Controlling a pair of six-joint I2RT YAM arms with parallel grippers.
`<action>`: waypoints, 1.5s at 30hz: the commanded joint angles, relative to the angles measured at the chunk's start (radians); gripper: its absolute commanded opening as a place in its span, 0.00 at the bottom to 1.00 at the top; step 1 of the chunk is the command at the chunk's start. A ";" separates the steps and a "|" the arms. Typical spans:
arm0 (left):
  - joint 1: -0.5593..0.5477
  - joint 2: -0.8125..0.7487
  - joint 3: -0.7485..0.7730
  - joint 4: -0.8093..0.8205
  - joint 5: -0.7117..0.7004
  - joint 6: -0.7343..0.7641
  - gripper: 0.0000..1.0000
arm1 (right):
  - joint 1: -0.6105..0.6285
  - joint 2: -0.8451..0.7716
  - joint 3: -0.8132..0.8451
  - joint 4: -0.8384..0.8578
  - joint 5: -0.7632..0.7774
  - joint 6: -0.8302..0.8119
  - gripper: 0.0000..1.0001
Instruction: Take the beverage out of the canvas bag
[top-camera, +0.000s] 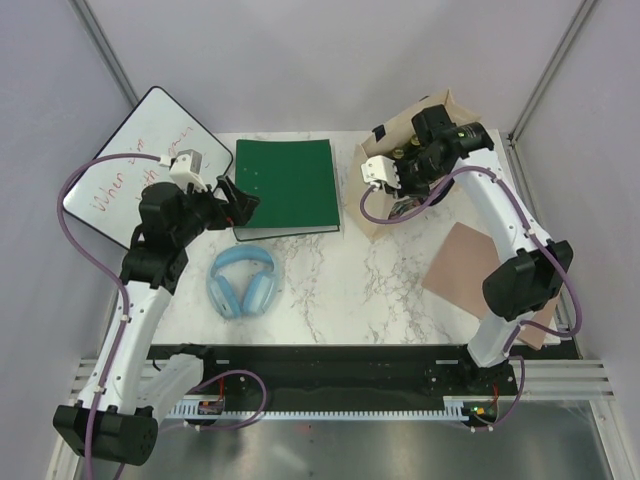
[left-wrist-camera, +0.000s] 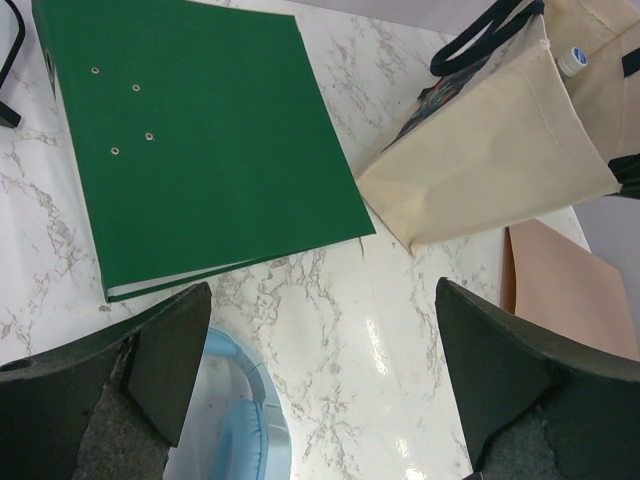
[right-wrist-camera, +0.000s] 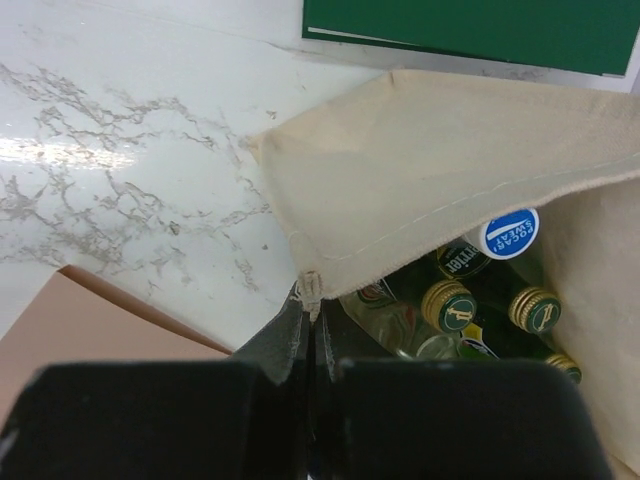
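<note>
Bag mouth pinched open, drinks waiting inside

On the marble table (top-camera: 350, 270) the canvas bag (right-wrist-camera: 430, 190) stood far right. The right gripper (right-wrist-camera: 310, 305) was clenched on its rim corner, apparently to hold the mouth open. The left gripper (left-wrist-camera: 322, 290) hung released beside the green binder (left-wrist-camera: 200, 140), facing the bag, probably placed to reach in for the beverage bottles (right-wrist-camera: 447, 305) packed inside, caps up.

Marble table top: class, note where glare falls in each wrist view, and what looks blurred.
Left wrist view: a white streak on the marble table top, low centre. Right wrist view: a bright band far left; the right claw looks blurred.
</note>
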 joint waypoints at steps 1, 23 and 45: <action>0.001 0.002 0.024 0.025 0.039 -0.026 1.00 | 0.062 -0.161 0.019 -0.100 -0.166 -0.008 0.00; 0.001 0.028 0.041 0.036 0.061 -0.034 1.00 | 0.146 -0.432 -0.302 -0.182 -0.150 0.039 0.00; -0.001 0.046 0.077 0.048 0.076 -0.038 1.00 | -0.053 -0.370 -0.047 0.224 -0.003 0.689 0.95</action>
